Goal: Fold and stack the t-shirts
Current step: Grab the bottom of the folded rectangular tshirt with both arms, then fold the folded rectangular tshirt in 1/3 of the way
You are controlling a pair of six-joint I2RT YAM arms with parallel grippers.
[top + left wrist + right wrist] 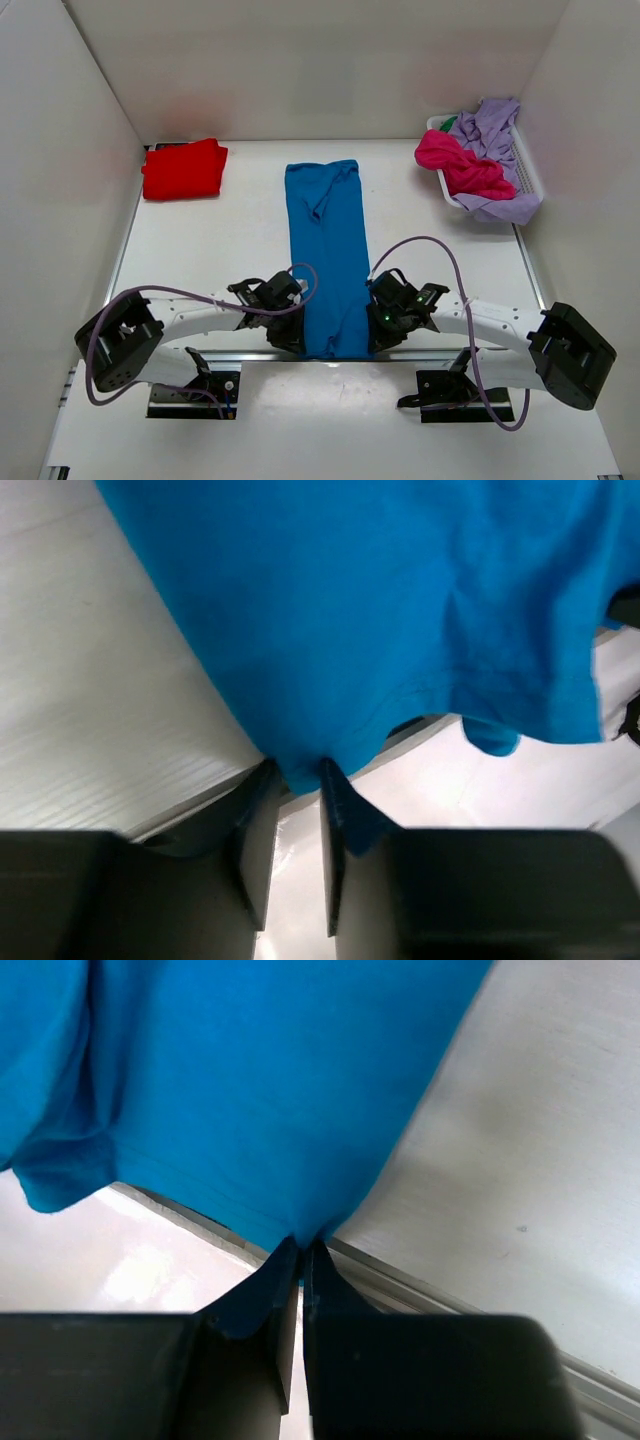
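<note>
The bright blue t-shirt (327, 250) lies as a long narrow strip down the middle of the table, its near hem at the front edge. My left gripper (293, 335) is around the hem's left corner but not yet closed on it; in the left wrist view the blue cloth (380, 610) lies between its parted fingertips (297, 780). My right gripper (375, 330) is shut on the hem's right corner, and the right wrist view shows its tips (301, 1250) clamped on the cloth (250, 1090). A folded red t-shirt (184, 168) lies at the far left. Magenta (462, 165) and lilac (497, 125) t-shirts are heaped in the basket.
The white slatted basket (530, 178) stands at the far right by the wall. White walls close in the table on the left, back and right. The table's metal front edge (470, 1320) runs just under both grippers.
</note>
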